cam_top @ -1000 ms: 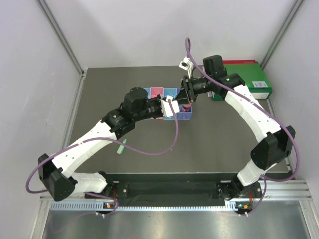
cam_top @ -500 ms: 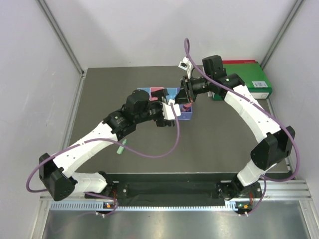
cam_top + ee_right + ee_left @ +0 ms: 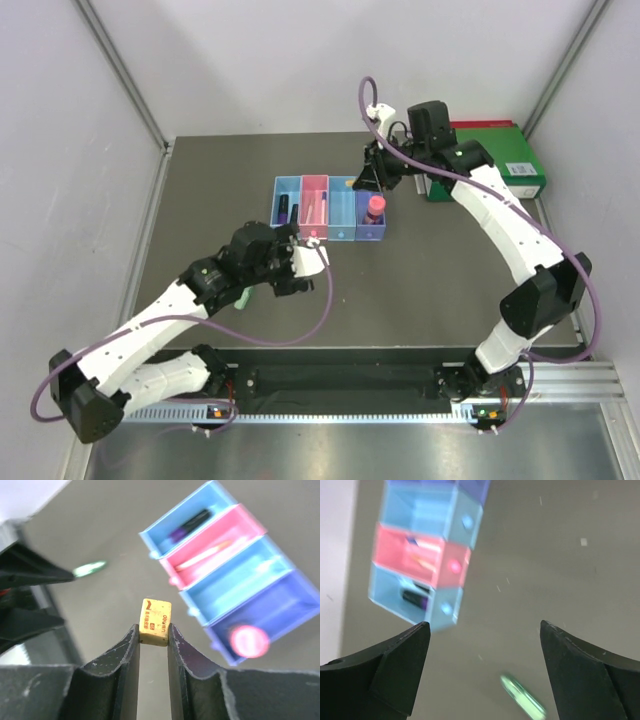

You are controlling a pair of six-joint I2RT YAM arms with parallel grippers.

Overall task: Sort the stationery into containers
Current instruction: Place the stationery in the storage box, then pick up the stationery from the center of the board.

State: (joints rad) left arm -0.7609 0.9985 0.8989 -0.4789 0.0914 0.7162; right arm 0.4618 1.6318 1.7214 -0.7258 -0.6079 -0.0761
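The containers (image 3: pixel 330 208) form a joined row of blue, pink, blue and purple-blue boxes (image 3: pixel 220 555) (image 3: pixel 420 555). A pink-capped tube (image 3: pixel 374 206) stands in the purple-blue box. A purple-black marker (image 3: pixel 191 522) lies in the far blue box, and thin pens lie in the pink one. On the table lies a green highlighter (image 3: pixel 522 697) (image 3: pixel 241 297). My left gripper (image 3: pixel 300 268) (image 3: pixel 485 625) hangs open and empty, on the near side of the boxes. My right gripper (image 3: pixel 154 631) (image 3: pixel 368 178) is shut on a small yellow eraser (image 3: pixel 155 621), above the table beside the row.
A large green binder (image 3: pixel 490 160) lies at the back right, behind my right arm. Purple cables loop off both arms. Grey walls close in the table on the left, the right and the back.
My left gripper has opened and pulled back from my right gripper toward the near left, leaving the eraser in it. My right gripper has shifted slightly back, still gripping the eraser.
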